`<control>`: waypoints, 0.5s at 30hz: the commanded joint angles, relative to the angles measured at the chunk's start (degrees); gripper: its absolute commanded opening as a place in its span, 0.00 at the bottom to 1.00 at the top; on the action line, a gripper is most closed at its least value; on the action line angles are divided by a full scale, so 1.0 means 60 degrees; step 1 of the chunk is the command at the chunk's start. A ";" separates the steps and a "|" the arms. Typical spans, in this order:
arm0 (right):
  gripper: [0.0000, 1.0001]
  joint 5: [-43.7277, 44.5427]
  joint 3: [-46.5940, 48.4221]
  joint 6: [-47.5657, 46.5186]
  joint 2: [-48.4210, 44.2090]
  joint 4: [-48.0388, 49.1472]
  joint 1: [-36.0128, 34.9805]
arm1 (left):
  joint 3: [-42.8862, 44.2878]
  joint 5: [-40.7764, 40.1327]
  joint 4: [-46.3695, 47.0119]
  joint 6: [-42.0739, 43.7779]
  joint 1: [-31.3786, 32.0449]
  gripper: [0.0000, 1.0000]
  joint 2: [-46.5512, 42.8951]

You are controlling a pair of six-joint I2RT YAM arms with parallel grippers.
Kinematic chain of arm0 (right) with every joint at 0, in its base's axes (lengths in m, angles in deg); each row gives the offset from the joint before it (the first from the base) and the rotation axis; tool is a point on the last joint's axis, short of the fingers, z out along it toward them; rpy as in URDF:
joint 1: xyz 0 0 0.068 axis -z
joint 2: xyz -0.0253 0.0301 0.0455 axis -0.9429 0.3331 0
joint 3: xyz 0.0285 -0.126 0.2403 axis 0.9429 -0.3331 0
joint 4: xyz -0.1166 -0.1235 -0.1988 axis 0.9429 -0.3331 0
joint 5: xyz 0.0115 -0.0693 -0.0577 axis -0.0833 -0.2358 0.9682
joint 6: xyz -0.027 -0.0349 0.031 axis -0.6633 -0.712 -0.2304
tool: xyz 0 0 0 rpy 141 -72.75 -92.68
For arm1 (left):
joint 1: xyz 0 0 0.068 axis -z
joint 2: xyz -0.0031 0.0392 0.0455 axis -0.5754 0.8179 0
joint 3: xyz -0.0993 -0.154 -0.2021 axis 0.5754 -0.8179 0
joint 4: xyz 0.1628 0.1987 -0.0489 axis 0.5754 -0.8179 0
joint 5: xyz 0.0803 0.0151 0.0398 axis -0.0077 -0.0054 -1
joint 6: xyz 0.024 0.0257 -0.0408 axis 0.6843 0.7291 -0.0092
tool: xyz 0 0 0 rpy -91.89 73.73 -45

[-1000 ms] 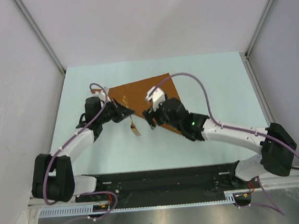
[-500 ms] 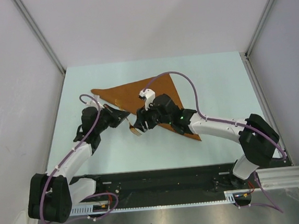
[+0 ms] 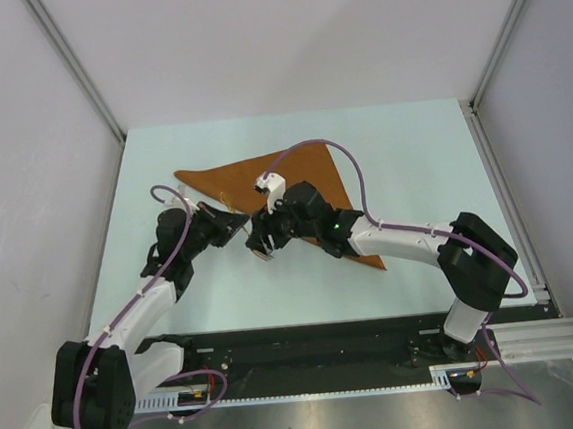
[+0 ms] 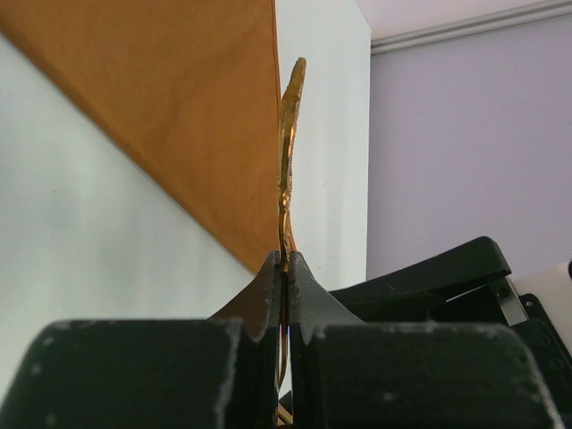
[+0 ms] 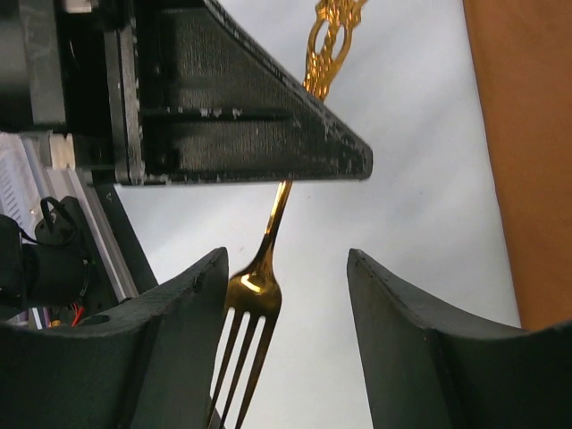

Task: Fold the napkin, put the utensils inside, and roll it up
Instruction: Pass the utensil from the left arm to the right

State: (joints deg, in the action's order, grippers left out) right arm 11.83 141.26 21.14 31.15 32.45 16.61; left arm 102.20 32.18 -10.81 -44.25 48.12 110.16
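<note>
napkin (image 3: pixel 233 179): plain rust-orange, no print.
fork (image 5: pixel 255 295): shiny gold; handle end has an ornate openwork scroll pattern (tines plain).
table (image 3: pixel 413 163): uniform pale mint.
walls (image 3: pixel 272 45): pale lavender-grey.
left gripper (image 4: pixel 284 261) and right gripper (image 5: pixel 288 259): matte black fingers with light scuff specks along the edges.
left arm (image 3: pixel 139 308) and right arm (image 3: pixel 410 244): white links, black joints.
cables (image 3: pixel 362 190): purple.
small green light (image 3: pixel 335 228) on the right arm.
base rail (image 3: pixel 308 343): black.
metal strip (image 3: pixel 315 423) nearest the camera: brushed silver.

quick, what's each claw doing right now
Left claw: closed on the fork.
Right claw: open, with the fork's tines between its fingers.
</note>
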 commanded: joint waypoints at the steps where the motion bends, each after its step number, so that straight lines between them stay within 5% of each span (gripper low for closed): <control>1: 0.60 0.0109 0.0513 -0.0190 0.0204 0.0515 0.0009 | -0.0025 0.0057 0.0431 -0.0355 0.0251 0.00 -0.0235; 7: 0.48 0.0153 0.0674 -0.0160 0.0439 0.0442 0.0024 | -0.0011 0.0057 0.0577 -0.0400 0.0310 0.00 -0.0176; 10: 0.30 0.0256 0.0674 -0.0189 0.0439 0.0310 0.0038 | 0.0004 0.0129 0.0621 -0.0326 0.0310 0.00 -0.0147; 11: 0.11 0.0314 0.0703 -0.0189 0.0468 0.0208 0.0067 | -0.0011 0.0173 0.0680 -0.0297 0.0310 0.00 -0.0103; 13: 0.05 0.0315 0.0718 -0.0218 0.0497 0.0163 0.0141 | -0.0011 0.0305 0.0855 -0.0210 0.0310 0.01 -0.0015; 15: 0.00 0.0329 0.0879 -0.0321 0.0599 -0.0070 0.0287 | 0.0033 0.0451 0.0929 0.0009 0.0310 0.28 0.0145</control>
State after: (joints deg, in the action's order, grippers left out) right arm 12.48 143.31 21.16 33.42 32.71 17.09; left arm 101.94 31.81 -9.45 -45.02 49.52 110.34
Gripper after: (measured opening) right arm 0.053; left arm 0.069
